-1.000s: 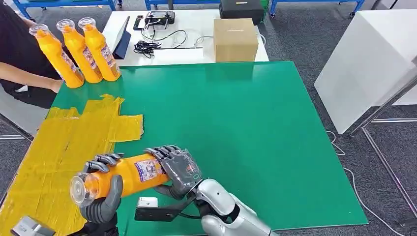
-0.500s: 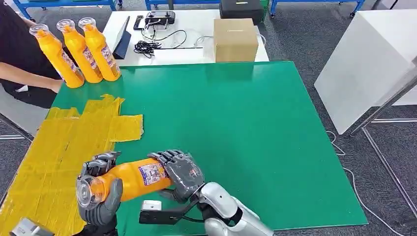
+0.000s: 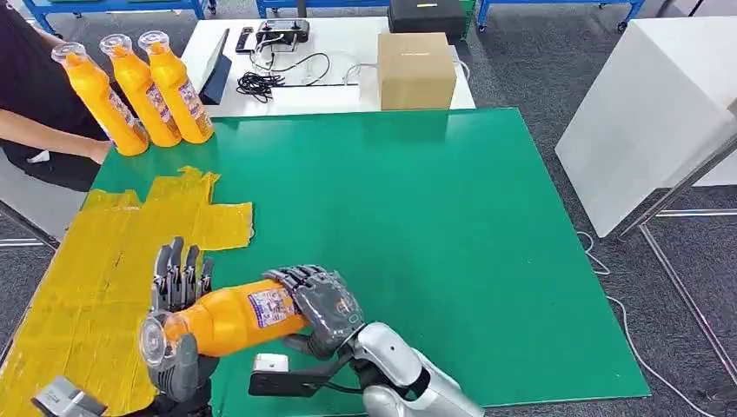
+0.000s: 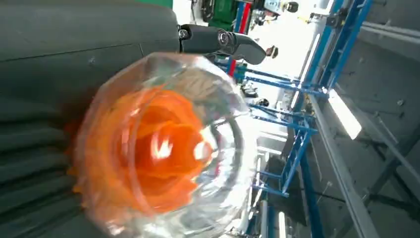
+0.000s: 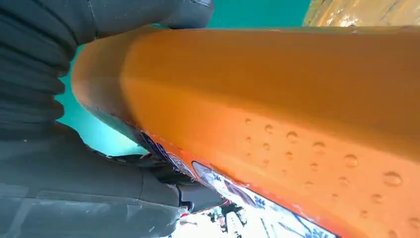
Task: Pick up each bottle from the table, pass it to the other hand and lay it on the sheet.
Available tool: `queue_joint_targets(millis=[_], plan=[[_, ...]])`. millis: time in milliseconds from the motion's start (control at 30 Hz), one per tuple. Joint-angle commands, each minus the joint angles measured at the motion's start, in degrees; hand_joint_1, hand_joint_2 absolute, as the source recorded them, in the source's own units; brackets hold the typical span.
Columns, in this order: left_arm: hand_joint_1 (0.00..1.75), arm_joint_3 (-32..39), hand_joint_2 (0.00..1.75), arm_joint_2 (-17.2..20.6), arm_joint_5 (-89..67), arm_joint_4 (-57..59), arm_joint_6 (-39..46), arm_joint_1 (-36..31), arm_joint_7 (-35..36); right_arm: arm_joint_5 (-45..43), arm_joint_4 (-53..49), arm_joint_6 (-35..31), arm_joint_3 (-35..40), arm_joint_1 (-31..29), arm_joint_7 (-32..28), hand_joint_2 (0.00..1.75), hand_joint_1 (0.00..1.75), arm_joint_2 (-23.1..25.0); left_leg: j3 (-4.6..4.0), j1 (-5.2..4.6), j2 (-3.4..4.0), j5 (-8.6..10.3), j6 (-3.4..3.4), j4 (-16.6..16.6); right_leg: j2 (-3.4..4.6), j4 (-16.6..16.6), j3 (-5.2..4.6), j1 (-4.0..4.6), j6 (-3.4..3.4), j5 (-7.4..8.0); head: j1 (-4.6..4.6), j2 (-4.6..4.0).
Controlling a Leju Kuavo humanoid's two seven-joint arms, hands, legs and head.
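The orange bottle [image 3: 228,319] carries a white and blue label with red marks; its writing is too small and blurred to read. It lies nearly level above the near edge of the green worktop [image 3: 417,234], its clear cap toward the yellow sheet [image 3: 96,269]. The right hand [image 3: 322,304] is clamped around its base and label. The left hand [image 3: 178,326] sits at the neck with its fingers [image 3: 178,269] straight up and spread apart behind the bottle, the thumb below the cap, not closed on it.

Three more orange bottles [image 3: 139,87] stand together at the far left corner, beside a person's arm [image 3: 48,130]. Beyond the green worktop a white table [image 3: 348,91] holds a cardboard box [image 3: 415,69], black cables [image 3: 261,82] and a controller [image 3: 282,33].

Half a second ago the left hand's fingers were curled over the neck; now they have opened. The bottle has barely shifted.
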Motion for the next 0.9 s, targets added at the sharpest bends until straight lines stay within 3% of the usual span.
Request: queue_joint_targets(millis=[33,367,400,900], plan=[[0.0,-2.16,0.0,2.01,-0.29,2.92,-0.75,-2.19,0.38,-0.26,0.94,-0.05,-0.83,-1.02,-0.16,1.75,1.75,-1.03,0.09,0.04,-0.06,0.0,-0.04,-0.05,-0.09,-0.11,0.15,0.03,0.02,0.0,-0.02,0.0],[0.0,-2.93,0.0,2.88,-6.05,2.76,0.67,-1.73,-0.56,-5.33,-7.28,-3.29,-9.11,-0.53,-1.43,1.75,1.75,-2.41,0.02,0.05,-0.11,0.0,-0.04,0.01,-0.14,-0.07,0.12,0.05,0.04,-0.01,-0.02,0.0],[0.0,-2.99,1.75,2.85,-6.91,2.89,1.18,-1.78,-0.67,-5.82,-7.47,-3.18,-9.39,-0.68,-1.55,1.75,1.75,-2.25,0.04,0.04,-0.08,-0.01,-0.04,0.0,-0.11,-0.07,0.12,0.04,0.03,-0.01,0.0,0.0],[0.0,-1.7,1.75,1.87,-8.08,3.24,4.67,-1.83,-1.19,-8.1,-6.75,-3.37,-8.67,-3.65,-1.68,1.75,1.75,-0.16,0.03,0.0,0.02,0.0,-0.03,-0.01,0.0,-0.03,0.06,0.01,0.02,0.01,-0.02,0.0]])
